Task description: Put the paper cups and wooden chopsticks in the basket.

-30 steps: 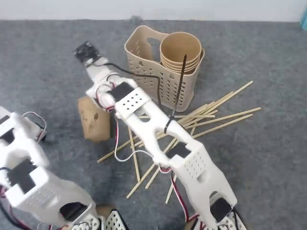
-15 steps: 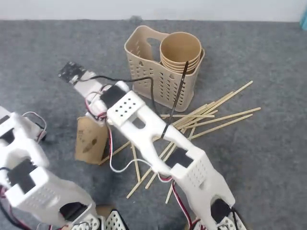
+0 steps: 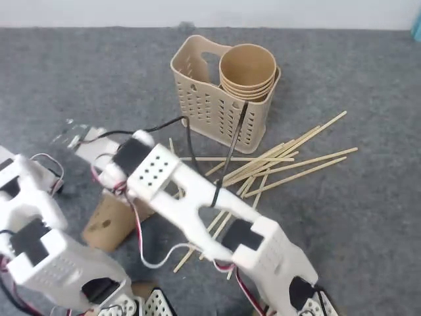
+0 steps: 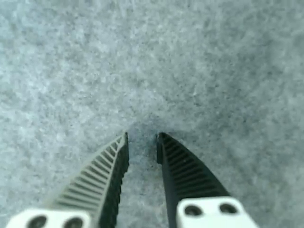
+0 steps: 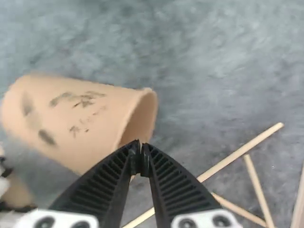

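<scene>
Right wrist view: right tool (image 5: 140,151) pinched shut on thin rim wall of loose paper cup (image 5: 80,121). Cup tilted on side over grey counter (image 5: 213,57), well apart from basket (image 3: 210,112).

Risks:
- shallow edge grip slips or crushes rim
- swinging cup snags wooden chopsticks (image 3: 296,161) fanned beside basket
- stacked cups (image 3: 247,66) in basket leave tight room

Left tool (image 4: 141,140) narrow, empty.

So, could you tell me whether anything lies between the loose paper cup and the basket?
Yes: scattered chopsticks lie between the paper cup, pinched at its rim by the right claw, and the basket. Lifted over them, nothing else visibly blocks it.
</scene>
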Tool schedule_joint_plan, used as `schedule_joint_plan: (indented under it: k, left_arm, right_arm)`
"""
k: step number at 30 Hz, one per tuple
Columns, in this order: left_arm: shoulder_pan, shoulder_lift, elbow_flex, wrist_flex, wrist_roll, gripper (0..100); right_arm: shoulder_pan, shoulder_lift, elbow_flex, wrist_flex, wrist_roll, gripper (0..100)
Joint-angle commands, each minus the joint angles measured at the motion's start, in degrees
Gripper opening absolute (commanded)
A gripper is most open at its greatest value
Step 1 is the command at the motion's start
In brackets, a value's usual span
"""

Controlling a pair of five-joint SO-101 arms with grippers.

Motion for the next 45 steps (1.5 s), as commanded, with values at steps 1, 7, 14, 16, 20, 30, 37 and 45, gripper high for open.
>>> schedule_joint_plan:
  k: [1, 7, 14, 16, 20, 30, 37, 45]
  left_arm:
    - [0.0, 0.2, -1.7, -0.4, 0.0, 9]
    - [-0.1, 0.2, -1.6, -0.8, 0.2, 9]
    - [-7.7, 1.8, -0.3, -7.6, 3.3, 9]
    - [-11.6, 3.6, -1.8, -9.2, 4.3, 9]
    - [-16.9, 10.1, -7.6, -9.4, 12.7, 9]
    - [-19.1, 30.1, -31.1, 6.1, 17.4, 9]
    - [-21.0, 35.8, -41.3, 15.5, 20.0, 9]
    - [-21.0, 35.3, -41.3, 16.0, 17.8, 9]
  right_arm:
    - [-2.0, -6.4, -1.2, 2.8, -1.1, 0.9]
    - [-1.3, -7.9, -1.1, 3.2, -4.2, 0.9]
    - [-0.1, -8.0, -1.4, 5.1, -5.0, 9.5]
    - [-0.2, -8.0, -1.2, 5.4, -4.7, 14.0]
    - [-0.2, -7.3, -1.1, 4.7, -3.3, 14.7]
    - [-0.3, -0.5, -1.1, 0.9, -3.4, 14.8]
    - [-3.5, 4.3, -1.5, -0.5, -3.0, 7.8]
    - [-3.5, 2.7, -1.5, 0.1, 2.5, 0.8]
